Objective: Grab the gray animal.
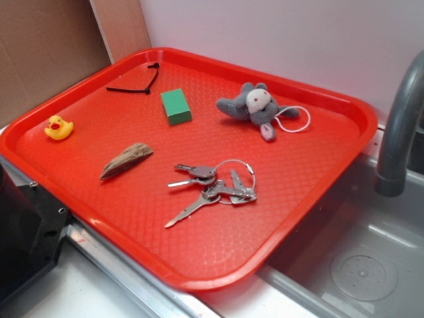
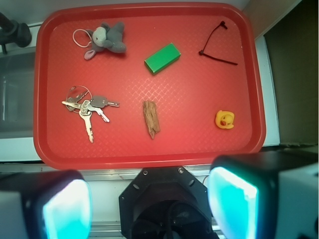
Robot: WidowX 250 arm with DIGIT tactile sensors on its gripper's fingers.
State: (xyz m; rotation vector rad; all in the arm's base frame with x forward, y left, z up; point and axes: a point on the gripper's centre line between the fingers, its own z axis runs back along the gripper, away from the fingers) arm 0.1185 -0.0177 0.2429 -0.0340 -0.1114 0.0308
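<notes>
Only the two blurred, teal-lit fingers of the tool are seen at the bottom of the wrist view, cut off by the frame; they are held wide apart and nothing is gripped. The small gray plush animal is found lying near the far edge of the red plastic tray, its white cord loop beside it. Free tray surface is left around it; the green rectangular block and the bunch of metal keys lie apart. A dark object at the lower left of the exterior view, possibly the robot's base, is cropped.
</notes>
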